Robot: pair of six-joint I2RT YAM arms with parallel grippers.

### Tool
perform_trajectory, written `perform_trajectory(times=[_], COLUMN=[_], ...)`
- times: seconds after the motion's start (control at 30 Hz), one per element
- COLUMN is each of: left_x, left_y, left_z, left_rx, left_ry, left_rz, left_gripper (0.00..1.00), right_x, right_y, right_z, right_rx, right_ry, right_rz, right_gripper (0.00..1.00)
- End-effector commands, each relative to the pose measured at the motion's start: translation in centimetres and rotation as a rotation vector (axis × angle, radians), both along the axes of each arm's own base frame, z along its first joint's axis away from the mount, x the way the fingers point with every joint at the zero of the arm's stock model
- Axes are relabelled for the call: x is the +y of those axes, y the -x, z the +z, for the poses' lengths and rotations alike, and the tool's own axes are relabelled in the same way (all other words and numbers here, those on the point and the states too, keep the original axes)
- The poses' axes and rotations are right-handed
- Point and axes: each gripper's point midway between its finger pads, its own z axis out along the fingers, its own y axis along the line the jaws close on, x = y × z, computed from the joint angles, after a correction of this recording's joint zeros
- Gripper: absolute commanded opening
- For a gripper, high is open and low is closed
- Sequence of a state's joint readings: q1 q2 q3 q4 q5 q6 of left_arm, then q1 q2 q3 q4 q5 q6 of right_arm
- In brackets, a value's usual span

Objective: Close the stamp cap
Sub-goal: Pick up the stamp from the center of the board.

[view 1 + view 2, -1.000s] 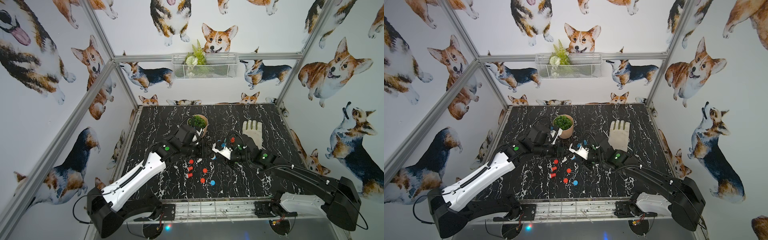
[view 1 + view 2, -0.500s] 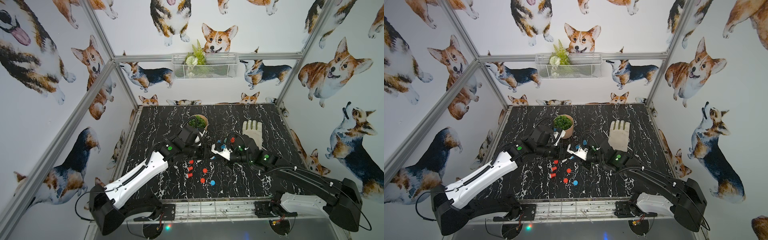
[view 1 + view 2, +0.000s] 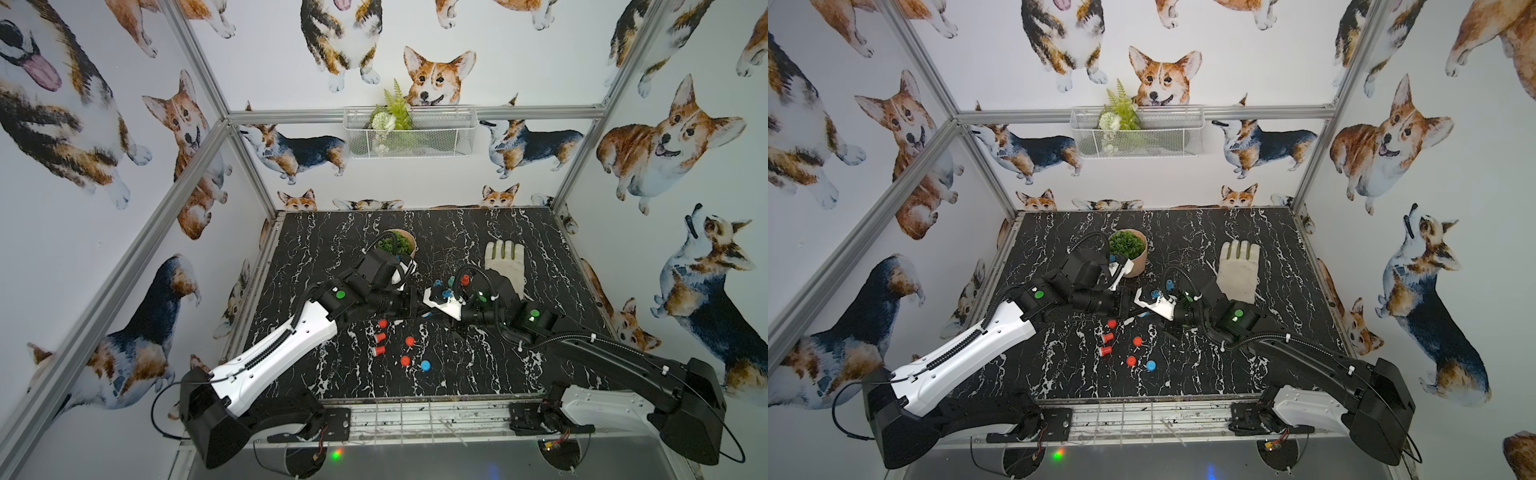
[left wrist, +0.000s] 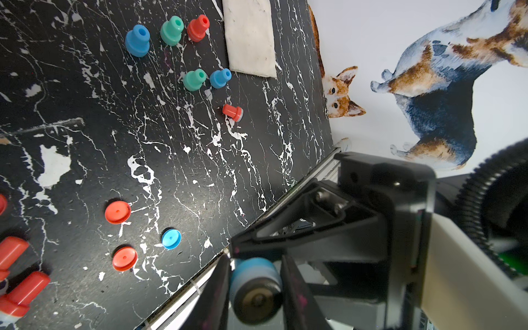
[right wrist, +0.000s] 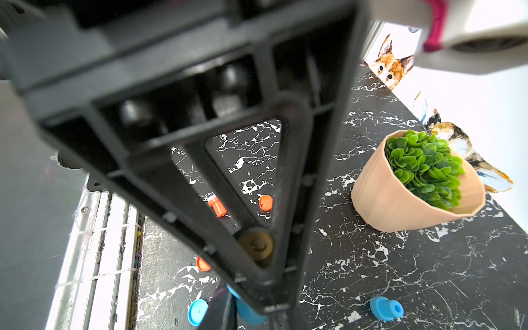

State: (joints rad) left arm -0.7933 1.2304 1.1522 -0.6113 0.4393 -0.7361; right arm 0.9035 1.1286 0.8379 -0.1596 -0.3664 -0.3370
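A blue stamp [image 4: 251, 271] hangs above the middle of the table, its dark round face turned toward the left wrist camera. My left gripper [image 4: 255, 285] is shut on its wide body, one jaw on each side. My right gripper [image 5: 251, 320] is shut on the same blue stamp [image 5: 247, 313] from the opposite end. In both top views the left gripper [image 3: 417, 309] and right gripper [image 3: 434, 315] meet tip to tip and hide most of the stamp. A loose blue cap [image 3: 425, 365] lies flat on the table nearer the front edge, apart from both grippers.
Three red caps [image 3: 409, 341] and two red stamps [image 3: 379, 337] lie left of the blue cap. Several blue, green and red stamps [image 4: 171, 30] stand by a pale glove [image 3: 505, 259] at the back right. A potted plant [image 3: 1138, 266] stands behind the left arm.
My left gripper moved right to meet the right gripper and its jaws closed onto the blue stamp. The right gripper stayed shut on it and barely moved.
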Motion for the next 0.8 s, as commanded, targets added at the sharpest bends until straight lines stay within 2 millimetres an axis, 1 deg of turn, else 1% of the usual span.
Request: perform_trajectory(times=[0.0,0.07,0.2,0.5,0.67,0.77], left_x=[-0.3,-0.3,-0.2,-0.2,-0.2,-0.2], left_y=[0.3,0.4,0.5,0.6,0.6,0.5], left_z=[0.7,0.8,1.1,1.2,1.7,2.8], left_rx=[-0.005,-0.004,-0.01,-0.009,-0.023,-0.044], left_ry=[0.019,0.021,0.024,0.025,0.036,0.055], left_rz=[-0.021,-0.026,-0.031,-0.037,-0.037,-0.031], left_gripper=[0.34,0.35,0.35,0.34,0.27,0.23], right_x=[0.2,0.1,0.1,0.2,0.1,0.0], right_y=[-0.2,-0.3,-0.3,-0.3,-0.3,0.0], right_z=[1.9,2.4,2.6,2.8,3.2,4.0], right_rx=[-0.065,-0.076,-0.081,-0.08,-0.089,-0.101], right_ry=[-0.047,-0.058,-0.063,-0.067,-0.075,-0.097], right_rz=[0.001,-0.004,-0.003,-0.003,-0.006,-0.001], right_gripper=[0.08,0.09,0.09,0.09,0.13,0.15])
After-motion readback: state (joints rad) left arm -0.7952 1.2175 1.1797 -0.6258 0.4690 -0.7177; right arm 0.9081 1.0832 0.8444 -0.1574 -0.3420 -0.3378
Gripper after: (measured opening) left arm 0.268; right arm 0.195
